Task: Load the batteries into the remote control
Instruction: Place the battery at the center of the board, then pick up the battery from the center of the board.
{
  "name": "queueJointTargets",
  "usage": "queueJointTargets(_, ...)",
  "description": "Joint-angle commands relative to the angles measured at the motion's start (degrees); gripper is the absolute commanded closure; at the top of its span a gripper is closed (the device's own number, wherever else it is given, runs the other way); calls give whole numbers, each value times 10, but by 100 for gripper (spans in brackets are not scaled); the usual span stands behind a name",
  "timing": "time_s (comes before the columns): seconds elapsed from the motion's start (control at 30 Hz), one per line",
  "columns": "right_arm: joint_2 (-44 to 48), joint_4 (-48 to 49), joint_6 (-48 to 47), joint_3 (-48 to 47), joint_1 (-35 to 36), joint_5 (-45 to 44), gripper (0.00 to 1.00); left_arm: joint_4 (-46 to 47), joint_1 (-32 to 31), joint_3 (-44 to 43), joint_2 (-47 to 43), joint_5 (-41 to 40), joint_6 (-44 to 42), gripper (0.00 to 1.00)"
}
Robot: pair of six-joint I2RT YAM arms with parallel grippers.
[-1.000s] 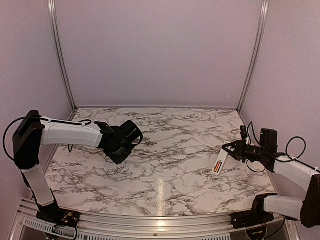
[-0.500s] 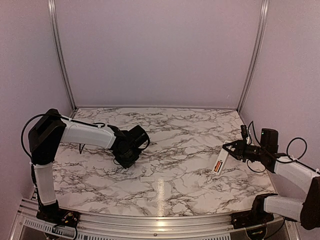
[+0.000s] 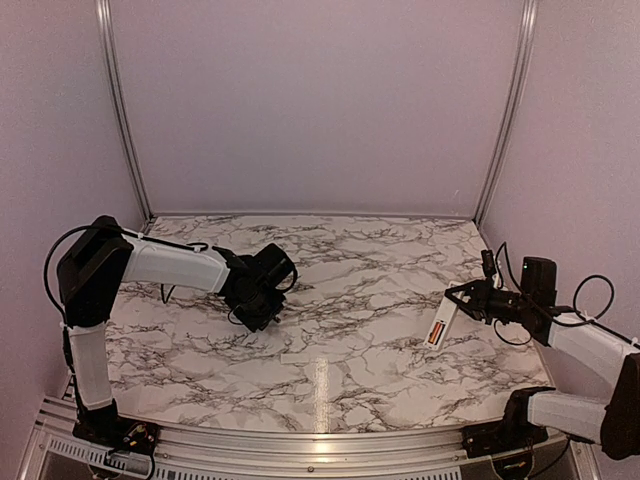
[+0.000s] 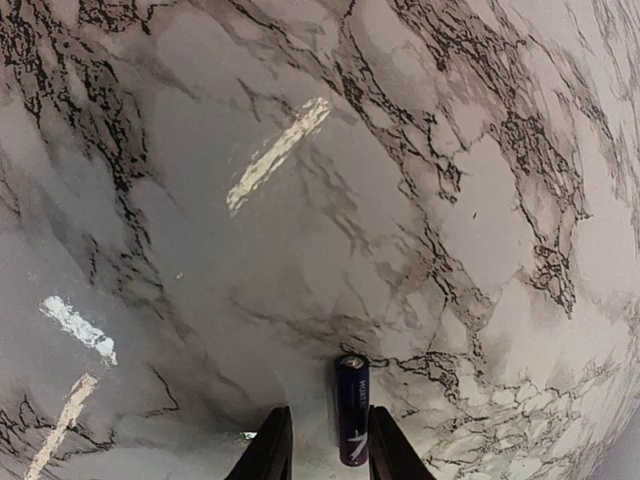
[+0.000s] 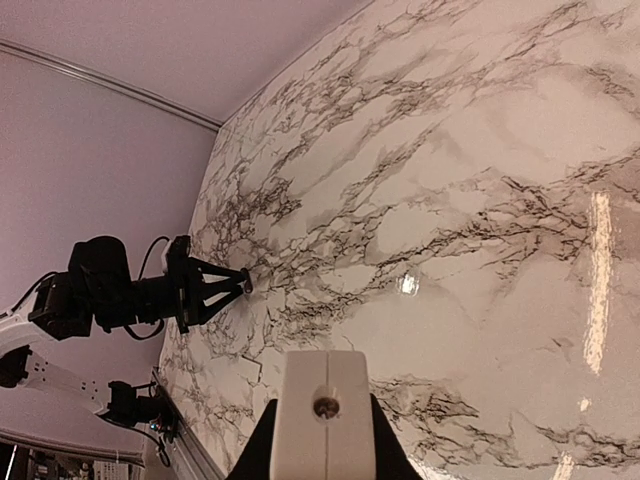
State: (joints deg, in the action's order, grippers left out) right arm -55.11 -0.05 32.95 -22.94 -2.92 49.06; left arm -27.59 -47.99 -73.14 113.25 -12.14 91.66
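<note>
A dark battery (image 4: 352, 410) lies on the marble between the fingers of my left gripper (image 4: 328, 445). It rests close against the right finger, with a gap on its left side. That gripper is open and sits low over the table's left half (image 3: 254, 318). My right gripper (image 3: 456, 303) is shut on the white remote control (image 3: 438, 328) and holds it tilted above the right side of the table. An orange-copper battery (image 3: 436, 333) shows in its open back. In the right wrist view the remote's end face (image 5: 322, 405) fills the space between the fingers.
A small pale flat piece (image 3: 293, 357) lies on the marble table (image 3: 360, 290) near the front centre. Metal rails run along the back wall and the near edge. In the right wrist view the left gripper (image 5: 240, 284) appears far across the table.
The left arm swung to the right and down toward the tabletop, and its jaws have opened somewhat. The right arm and the remote have not moved.
</note>
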Motion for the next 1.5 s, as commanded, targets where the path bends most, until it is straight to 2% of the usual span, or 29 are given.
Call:
queueJointTargets(0.0, 8, 3, -4, -19, -4, 3, 100, 7, 2, 4, 21, 16, -35, 71)
queueJointTargets(0.13, 9, 3, -5, -19, -4, 5, 100, 44, 2, 25, -29, -23, -83, 71)
queueJointTargets(0.2, 11, 3, -6, -19, -4, 7, 100, 130, 2, 72, -87, -43, -147, 65)
queueJointTargets(0.3, 10, 3, -7, -21, -5, 11, 100, 220, 4, 109, -156, -52, -343, 41)
queueJointTargets(0.37, 10, 3, -7, -22, -4, 13, 100, 258, 7, 113, -190, -19, -479, 27)
queueJointTargets(0.43, 10, 3, -8, -23, -4, 14, 100, 312, 11, 121, -218, 47, -623, 17)
queueJointTargets(0.5, 8, 3, -7, -23, -4, 14, 100, 291, 15, 96, -223, 87, -741, 10)
queueJointTargets(0.6, 6, 5, -7, -23, -4, 16, 100, 206, 27, 43, -203, 130, -872, 9)
queueJointTargets(0.67, 6, 6, -6, -23, -4, 17, 100, 185, 35, 31, -192, 173, -973, 9)
queueJointTargets(0.83, 12, 6, -4, -23, -4, 18, 100, 174, 41, 41, -181, 180, -1121, 9)
queueJointTargets(0.9, 11, 6, -5, -23, -4, 18, 100, 120, 43, 27, -161, 209, -1195, 9)
queueJointTargets(0.97, 7, 9, -5, -23, -4, 20, 100, 42, 44, -16, -125, 209, -1253, 2)
queueJointTargets(1.07, 2, 23, -1, -20, -4, 23, 100, -57, 59, -69, -56, 244, -1309, 1)
queueJointTargets(1.17, 3, 31, 4, -15, -4, 25, 100, -113, 80, -112, -7, 291, -1353, 3)
queueJointTargets(1.47, 7, 33, 8, -16, -4, 30, 100, -126, 100, -133, 29, 292, -1420, 10)
